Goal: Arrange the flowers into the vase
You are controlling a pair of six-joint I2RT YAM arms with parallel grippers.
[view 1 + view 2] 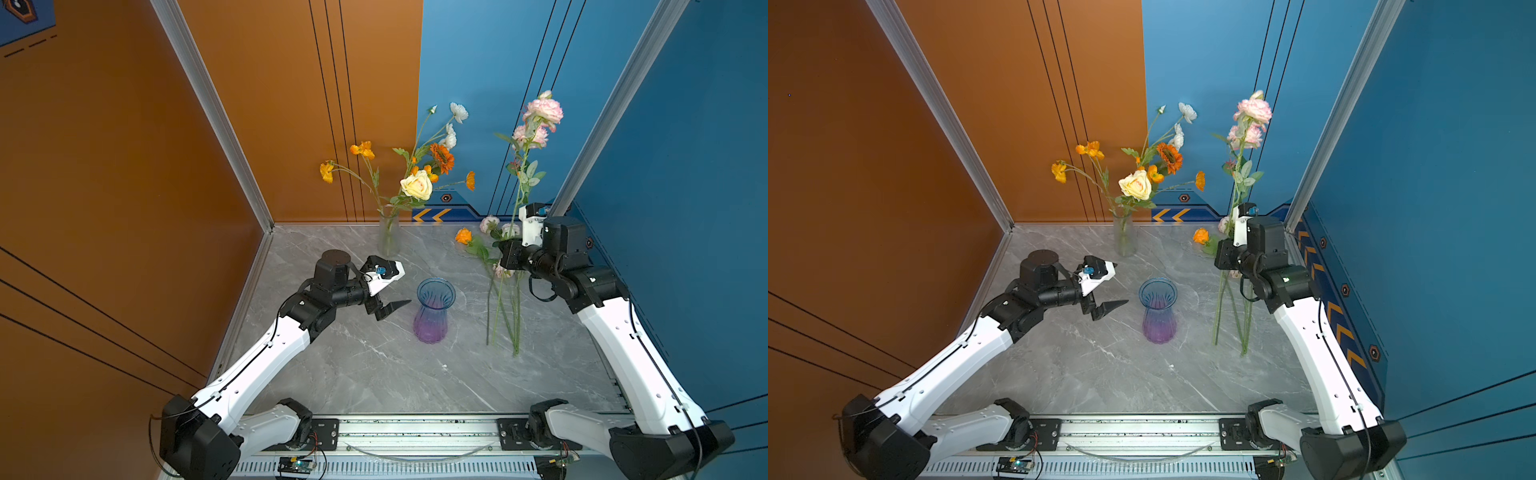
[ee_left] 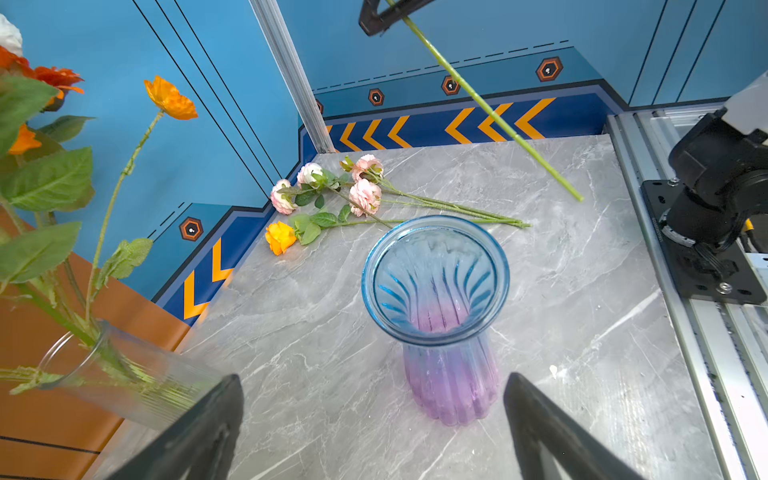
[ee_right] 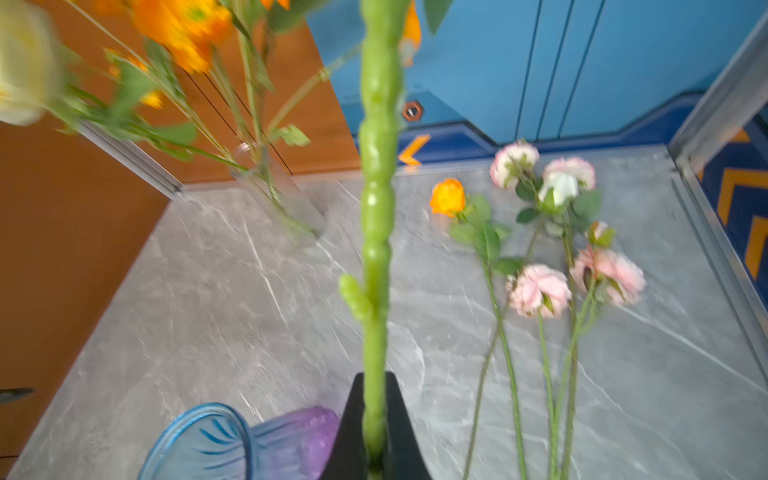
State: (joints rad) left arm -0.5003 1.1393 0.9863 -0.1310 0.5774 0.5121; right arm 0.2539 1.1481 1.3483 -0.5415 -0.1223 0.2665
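Right jaws pinch the pink flower (image 1: 542,111) mid-stem, blooms above

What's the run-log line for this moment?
right gripper: shut on pink flower stem | left gripper: open, empty, beside blue-purple vase | blue-purple vase: empty | loose flowers: lying on table

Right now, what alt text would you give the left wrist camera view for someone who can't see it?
An empty blue-and-purple glass vase stands upright on the grey marble table, just beyond the open left gripper. Behind it lie loose pink flowers and an orange flower, while the right gripper holds a green stem slanting above the table.
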